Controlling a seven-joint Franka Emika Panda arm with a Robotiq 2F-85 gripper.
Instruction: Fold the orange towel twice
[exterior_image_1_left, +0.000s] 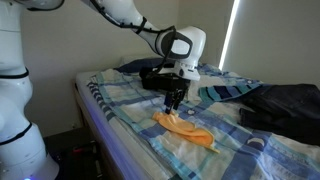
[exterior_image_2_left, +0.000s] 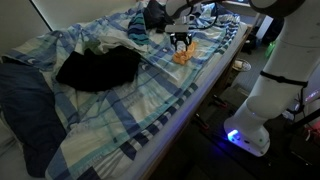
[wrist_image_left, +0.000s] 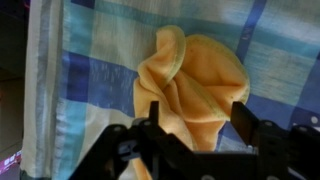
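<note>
On the bed, right on top of the blue-and-white plaid sheet (exterior_image_1_left: 118, 112), the orange towel (exterior_image_1_left: 186, 129) sits in a crumpled heap, not flat at all, with a few folds bunched up toward one end. Both exterior views show it close to the edge of the mattress, on the side where the robot's white base (exterior_image_2_left: 256, 142) stands. The claw (exterior_image_1_left: 172, 100) hangs straight down over the towel, and in the wrist view its fingers (wrist_image_left: 152, 112) are spread wide, one on each side, with the orange cloth (wrist_image_left: 195, 75) showing in the gap. So it's not pinching anything as far as I can see. The tips look very close to the fabric, but honestly I can't tell if they touch it. A pile of dark clothes (exterior_image_1_left: 285, 105) lies well apart on the right in an exterior view. From the opposite angle that same dark pile (exterior_image_2_left: 97, 68) shows up left of the towel (exterior_image_2_left: 181, 57), in the middle of the sheet (exterior_image_2_left: 150, 105).
</note>
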